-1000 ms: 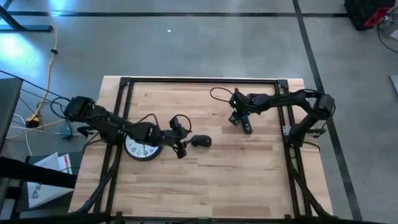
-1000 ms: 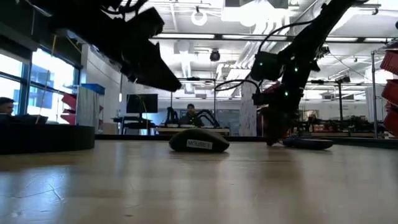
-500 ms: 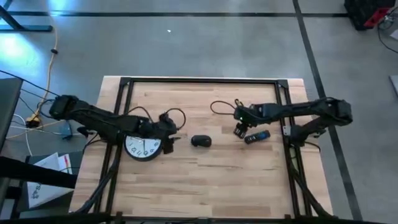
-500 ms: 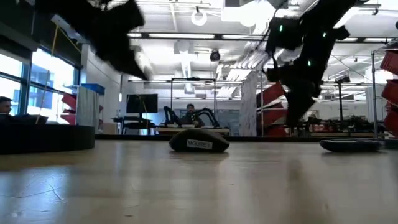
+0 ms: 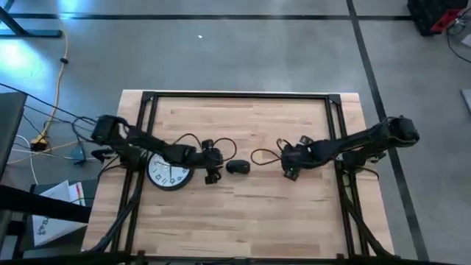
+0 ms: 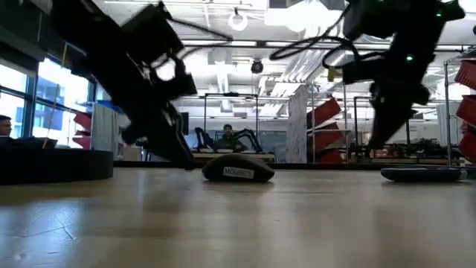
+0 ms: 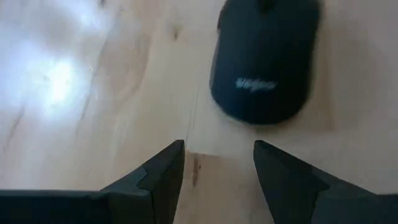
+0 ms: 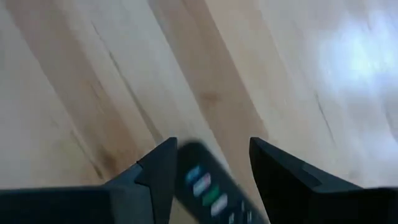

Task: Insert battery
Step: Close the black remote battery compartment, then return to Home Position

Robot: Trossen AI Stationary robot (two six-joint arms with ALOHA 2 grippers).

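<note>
Your left jaws (image 7: 217,165) stand open with nothing between them, pointed at the mouse (image 7: 264,62), which lies on the surface (image 7: 93,93) just beyond the fingertips (image 7: 171,155) and apart from them. From above, the left jaws (image 5: 212,175) sit just beside the mouse (image 5: 237,167), on its left, low over the wood. The left arm reaches in across the clock (image 5: 168,174), which lies face up on the surface (image 5: 243,221).

Your right jaws (image 8: 211,158) are also open. A remote (image 8: 208,186) with coloured buttons lies between the two fingers (image 8: 158,165), but you cannot tell whether either finger touches it. From above, the right jaws (image 5: 288,171) are to the right of the mouse, apart from it, and the remote is mostly hidden under the arm there.

In the low view the mouse (image 6: 238,170) rests flat on the surface (image 6: 238,223) near the middle, the left jaws (image 6: 178,155) come down just beside it, and the remote (image 6: 420,173) lies flat farther right beneath the right arm. A person (image 6: 227,138) sits in the room behind the surface, and another person (image 6: 7,126) shows at the room's edge.

No battery can be made out in any view.
</note>
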